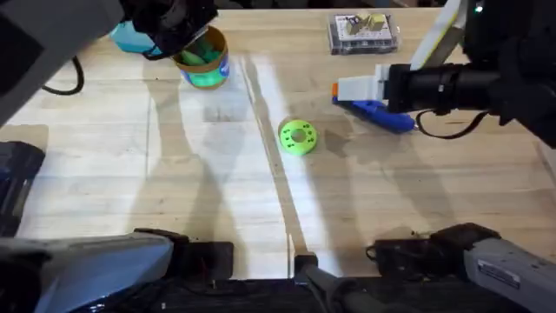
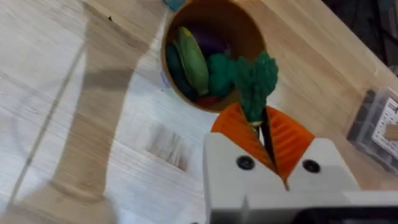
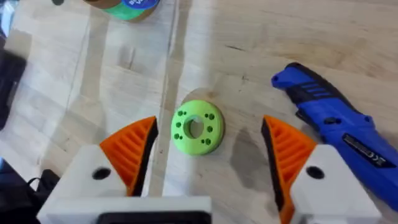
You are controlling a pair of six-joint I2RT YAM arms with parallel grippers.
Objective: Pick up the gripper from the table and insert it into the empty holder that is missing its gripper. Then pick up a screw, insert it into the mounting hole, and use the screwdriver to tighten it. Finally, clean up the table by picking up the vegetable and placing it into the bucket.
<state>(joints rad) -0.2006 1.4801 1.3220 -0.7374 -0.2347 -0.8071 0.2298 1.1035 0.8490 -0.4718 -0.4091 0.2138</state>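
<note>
Knobbly green vegetable (image 2: 256, 78) pinched in left end effector (image 2: 264, 134) | round tan bucket (image 2: 245, 28)

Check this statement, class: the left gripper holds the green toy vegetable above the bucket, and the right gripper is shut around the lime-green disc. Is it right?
One part is wrong. The right wrist view shows the right gripper open, its pads apart on either side of the lime-green disc. The left gripper does hold the vegetable above the bucket.
</note>
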